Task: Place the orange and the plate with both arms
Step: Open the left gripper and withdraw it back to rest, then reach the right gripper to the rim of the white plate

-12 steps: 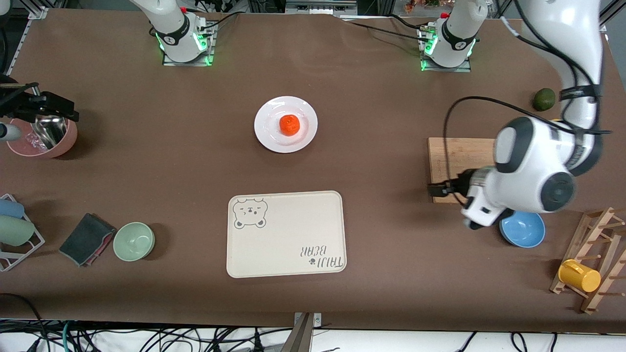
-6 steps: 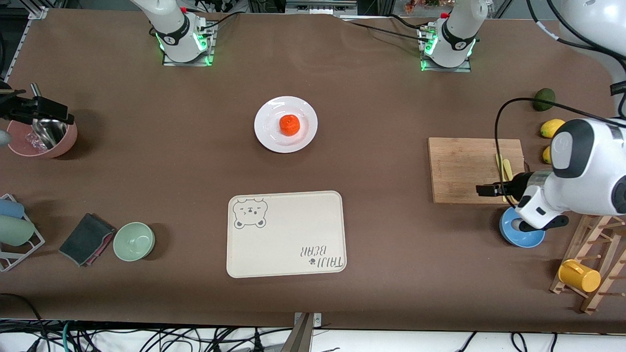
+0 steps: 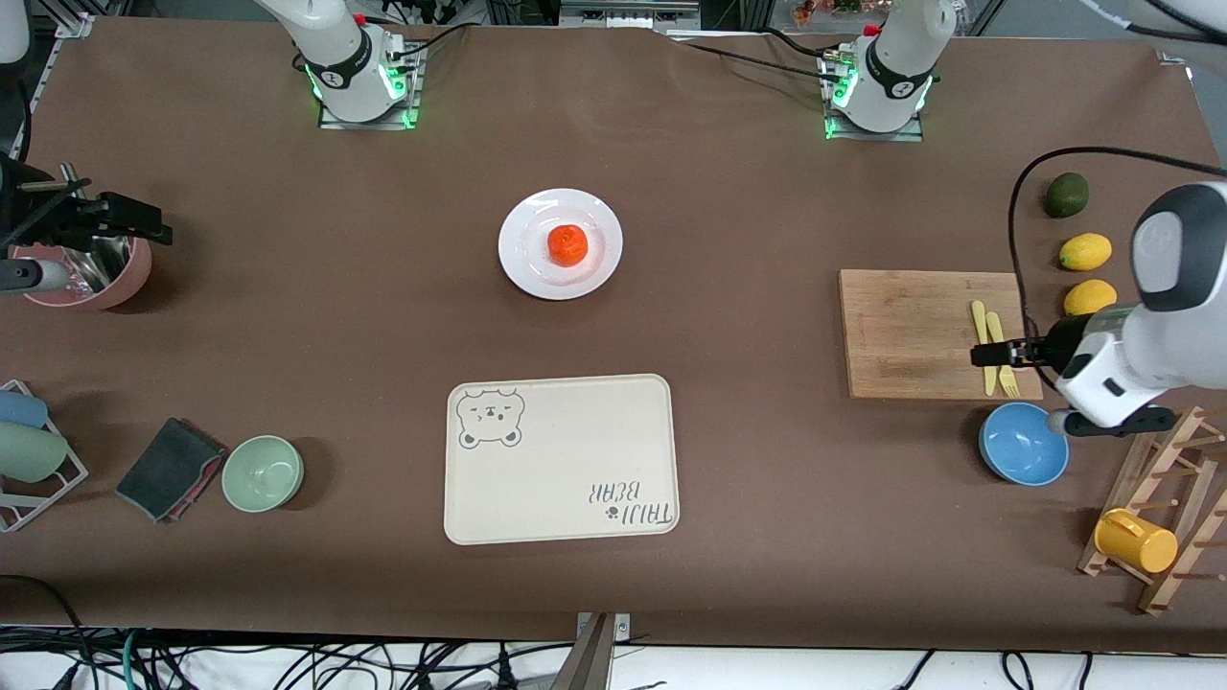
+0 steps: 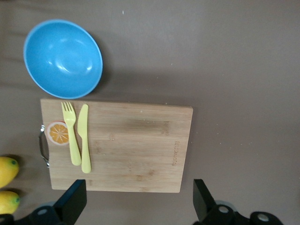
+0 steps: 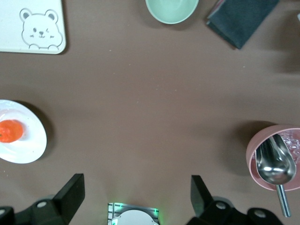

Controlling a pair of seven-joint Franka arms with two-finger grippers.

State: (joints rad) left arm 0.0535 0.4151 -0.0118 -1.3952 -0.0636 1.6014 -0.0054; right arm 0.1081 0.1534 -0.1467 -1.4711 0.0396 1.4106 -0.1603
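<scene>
Only the left arm swung out since a second ago: left gripper (image 3: pixel 980 354) went from beside the blue bowl (image 3: pixel 1023 443) to over the cutting board (image 3: pixel 935 333), frame's right edge, fingers (image 4: pixel 71 201) spread and empty. Right gripper (image 3: pixel 144 222) sits spread over the pink bowl (image 3: pixel 91 278) at the left edge. Small orange (image 3: pixel 567 244), bright orange-red with a dimpled top, rests on the white plate (image 3: pixel 529 261), upper center of the table (image 3: pixel 383 316), well apart from both.
</scene>
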